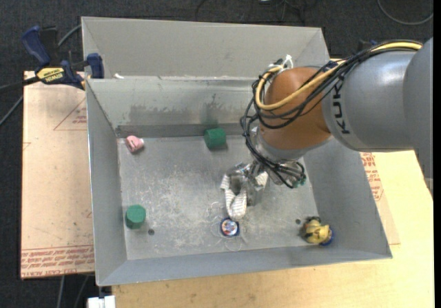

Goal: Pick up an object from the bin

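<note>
Closest to us, by the front wall of the grey bin, we see a small round blue-white thing and a yellow-blue toy. End effector sits low over mid-floor, at the top end of a white-grey patterned strip; we can't tell if it's open, closed or gripping. Green cube, pink bit and green cylinder lie well apart

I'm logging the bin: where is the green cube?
In the camera view, the green cube sits by the back wall of the bin, right of the pink thing.
</note>
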`<move>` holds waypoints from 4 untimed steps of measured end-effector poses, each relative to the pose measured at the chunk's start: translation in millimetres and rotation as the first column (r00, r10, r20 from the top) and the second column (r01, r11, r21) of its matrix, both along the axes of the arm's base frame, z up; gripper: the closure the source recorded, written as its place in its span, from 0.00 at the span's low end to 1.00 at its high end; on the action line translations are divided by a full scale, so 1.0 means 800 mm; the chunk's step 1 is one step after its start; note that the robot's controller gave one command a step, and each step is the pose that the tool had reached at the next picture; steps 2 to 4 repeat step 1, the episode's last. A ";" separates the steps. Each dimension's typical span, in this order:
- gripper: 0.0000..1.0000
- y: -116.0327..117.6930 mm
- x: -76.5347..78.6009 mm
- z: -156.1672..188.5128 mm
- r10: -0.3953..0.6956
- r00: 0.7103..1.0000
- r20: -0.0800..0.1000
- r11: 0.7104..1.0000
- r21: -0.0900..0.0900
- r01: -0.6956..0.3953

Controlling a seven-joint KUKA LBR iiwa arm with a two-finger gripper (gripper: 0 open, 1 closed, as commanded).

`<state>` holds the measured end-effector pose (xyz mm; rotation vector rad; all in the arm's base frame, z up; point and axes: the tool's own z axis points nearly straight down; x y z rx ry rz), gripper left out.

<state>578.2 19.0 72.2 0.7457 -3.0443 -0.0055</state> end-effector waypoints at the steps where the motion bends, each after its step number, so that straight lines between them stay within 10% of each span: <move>1: 1.00 0.011 0.002 0.173 0.029 1.000 0.004 1.000 0.002 -0.029; 4: 1.00 0.011 0.002 0.173 0.029 1.000 0.004 1.000 0.002 -0.029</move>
